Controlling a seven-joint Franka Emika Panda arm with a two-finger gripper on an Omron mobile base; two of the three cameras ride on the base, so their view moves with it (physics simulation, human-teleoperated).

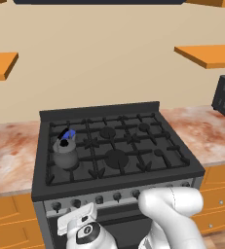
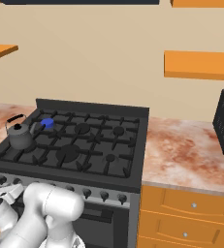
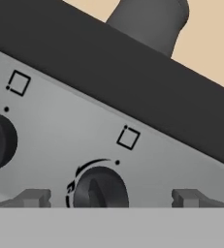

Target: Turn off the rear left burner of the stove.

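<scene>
Low at the stove front, the gripper stands spread astride a knob; centre it and pinch squarely before twisting, the rear left burner lying behind the kettle.

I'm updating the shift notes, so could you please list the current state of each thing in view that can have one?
gripper: open, jaws either side of a knob, not touching it.
knob: dark, between the fingertips, not gripped.
rear left burner: blue flame showing, apparently lit.
kettle: upright on the stove's front left grate.
stove: other burners show no flame.
</scene>
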